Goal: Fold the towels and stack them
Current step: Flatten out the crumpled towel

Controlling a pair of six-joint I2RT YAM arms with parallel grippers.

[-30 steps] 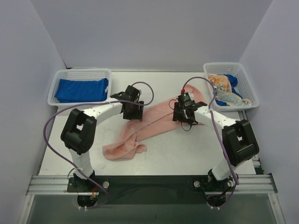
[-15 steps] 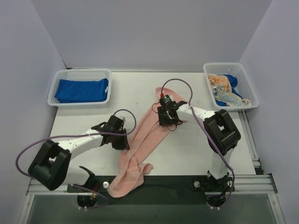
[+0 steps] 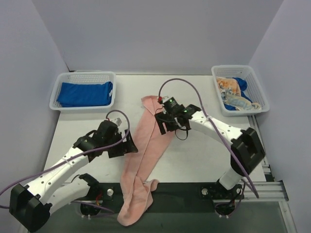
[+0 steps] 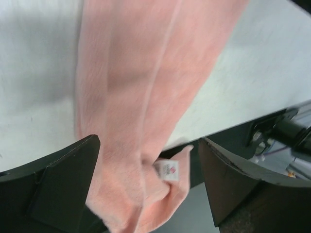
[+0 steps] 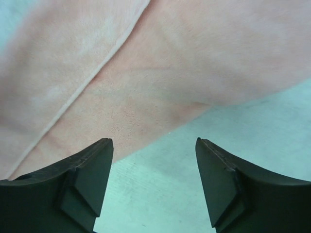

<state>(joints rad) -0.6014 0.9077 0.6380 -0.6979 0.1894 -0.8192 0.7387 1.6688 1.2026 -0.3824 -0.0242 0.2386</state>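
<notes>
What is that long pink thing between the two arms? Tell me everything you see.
A plain, fuzzy pink towel with a small white tag. It lies in a long rumpled strip, folded lengthwise, on the table; its near end is bunched and hangs over the edge. The left claw and right claw are open above it.

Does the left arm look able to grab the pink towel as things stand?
Probably yes. The left gripper hovers over the salmon-pink towel with its jaws open and cloth showing between them; nothing lies in the way. The right gripper is farther up the same towel, clear of it.
</notes>
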